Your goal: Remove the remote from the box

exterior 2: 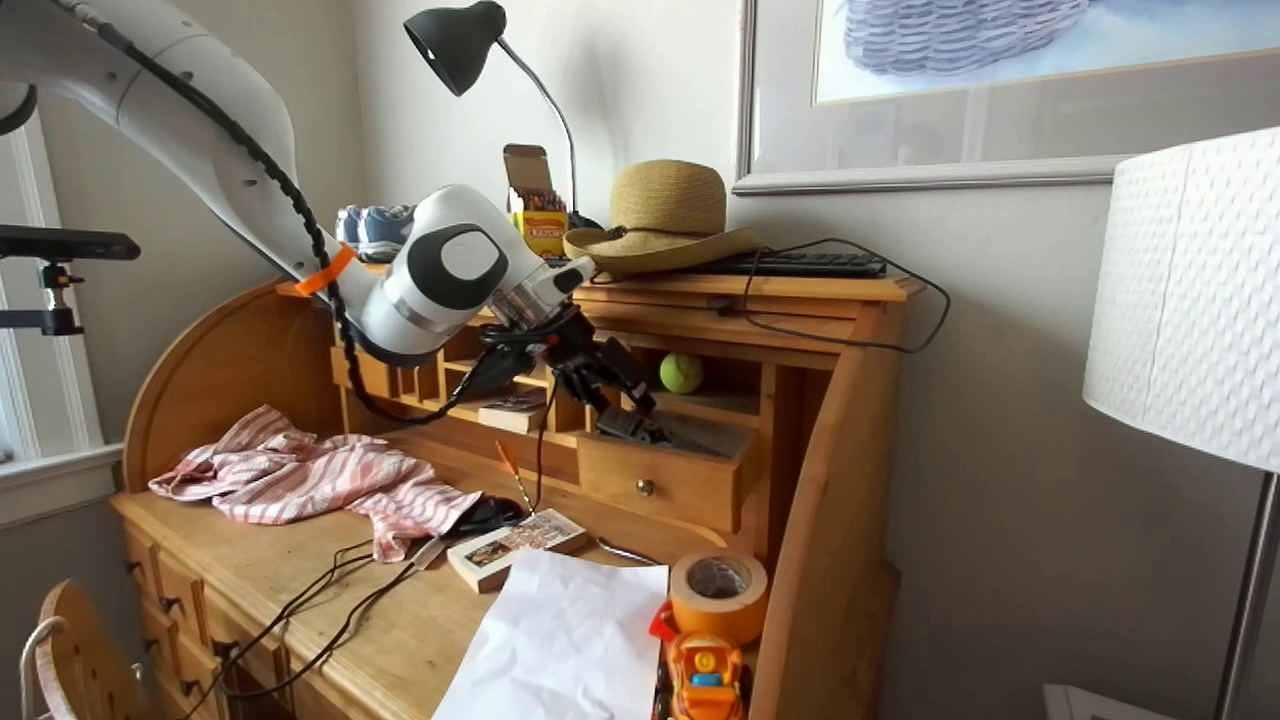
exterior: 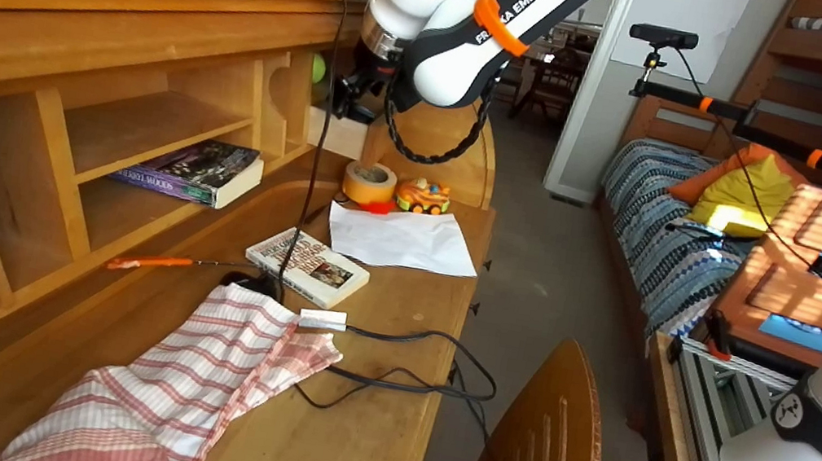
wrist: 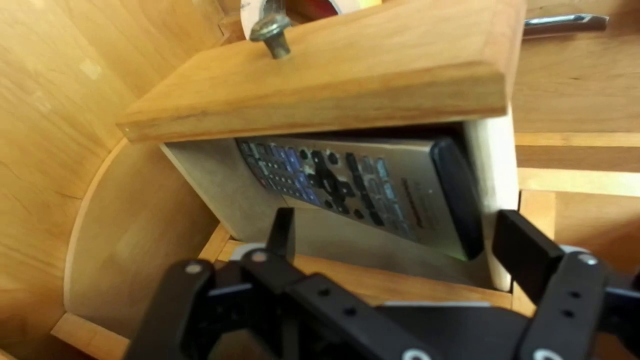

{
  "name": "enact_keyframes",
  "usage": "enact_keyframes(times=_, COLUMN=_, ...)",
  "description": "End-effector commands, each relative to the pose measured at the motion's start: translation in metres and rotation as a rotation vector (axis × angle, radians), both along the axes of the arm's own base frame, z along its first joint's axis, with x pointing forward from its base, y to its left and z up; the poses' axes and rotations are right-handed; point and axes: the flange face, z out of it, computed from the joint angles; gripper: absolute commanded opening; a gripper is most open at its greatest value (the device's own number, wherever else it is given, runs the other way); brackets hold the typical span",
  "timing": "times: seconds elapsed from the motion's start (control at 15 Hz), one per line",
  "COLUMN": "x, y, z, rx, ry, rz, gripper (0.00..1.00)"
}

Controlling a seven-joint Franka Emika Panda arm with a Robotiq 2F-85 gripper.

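The box is a pulled-out wooden desk drawer with a round knob; it shows in both exterior views [exterior: 335, 134] [exterior 2: 660, 490] and in the wrist view [wrist: 320, 95]. A silver and black remote [wrist: 340, 185] lies tilted inside it, with its dark end toward the drawer's right wall in the wrist view. The remote also shows at the drawer's top in an exterior view [exterior 2: 628, 426]. My gripper [wrist: 400, 227] is open and empty over the drawer. Its right finger is by the drawer's right wall, its left finger over the drawer's inside. The gripper also shows in both exterior views [exterior: 353, 99] [exterior 2: 622, 395].
The desk's cubbies and top shelf [exterior 2: 700, 292] stand around the drawer, with a tennis ball [exterior 2: 681, 373] in a cubby above. Below are an orange tape roll [exterior 2: 718, 595], a toy car [exterior 2: 706, 675], white paper [exterior 2: 570, 630] and a book [exterior 2: 515, 548]. A black cable [exterior: 326, 118] hangs down near the gripper.
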Motion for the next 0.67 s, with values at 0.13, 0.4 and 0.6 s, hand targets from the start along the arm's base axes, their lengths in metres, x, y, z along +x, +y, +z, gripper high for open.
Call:
enact_keyframes(times=0.13, x=0.002, y=-0.011, z=0.003, rx=0.023, ry=-0.016, rz=-0.078, gripper=1.0)
enact_keyframes(times=0.4, x=-0.002, y=-0.013, z=0.01, rx=0.048, ry=-0.031, rz=-0.112, gripper=1.0)
enact_keyframes(times=0.6, x=-0.008, y=-0.026, z=0.022, rx=0.054, ry=-0.053, rz=-0.152, gripper=1.0)
